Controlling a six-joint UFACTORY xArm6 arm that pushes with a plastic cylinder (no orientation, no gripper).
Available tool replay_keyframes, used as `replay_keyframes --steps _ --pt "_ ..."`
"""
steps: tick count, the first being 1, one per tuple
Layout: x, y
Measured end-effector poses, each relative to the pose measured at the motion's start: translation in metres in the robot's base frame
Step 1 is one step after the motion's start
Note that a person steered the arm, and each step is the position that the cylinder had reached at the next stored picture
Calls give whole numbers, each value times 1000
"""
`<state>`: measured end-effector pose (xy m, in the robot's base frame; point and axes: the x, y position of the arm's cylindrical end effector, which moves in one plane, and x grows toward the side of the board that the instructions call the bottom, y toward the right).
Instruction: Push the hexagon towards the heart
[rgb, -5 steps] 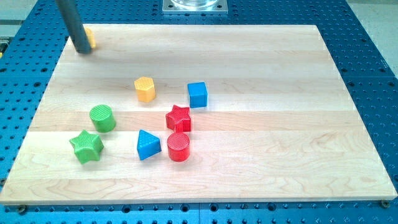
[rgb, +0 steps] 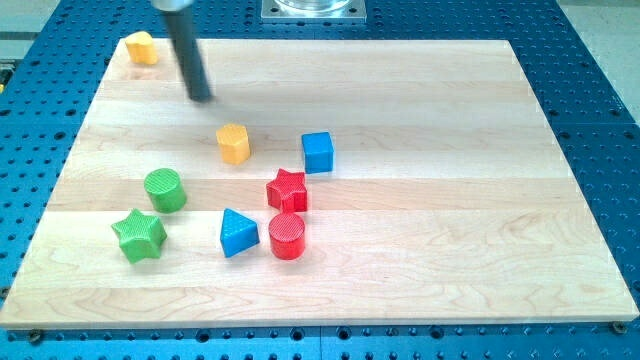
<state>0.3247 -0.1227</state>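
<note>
My tip (rgb: 201, 97) is hovering on the surface (rgb: 420, 250), touching nothing; there is no pincer to open or close. The yellow hexagon (rgb: 233, 143) is sitting just below-right of it, and the yellow heart (rgb: 141, 47) is lying up-left. I am judging it best to circle behind the hexagon's lower-right side.

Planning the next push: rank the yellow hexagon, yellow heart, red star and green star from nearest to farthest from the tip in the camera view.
From my tip:
1. Yellow hexagon, just below-right of the tip.
2. Yellow heart, at the board's top-left corner.
3. Red star, mid-board, lower right.
4. Green star, toward the view's bottom left.
</note>
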Motion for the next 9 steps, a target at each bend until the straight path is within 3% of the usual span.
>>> replay_keyframes --steps 1,5,6,7,8,9 --pt "59 51" --pt "149 18" --pt "128 -16" --pt "80 -19" --pt "54 5" --pt "26 -8"
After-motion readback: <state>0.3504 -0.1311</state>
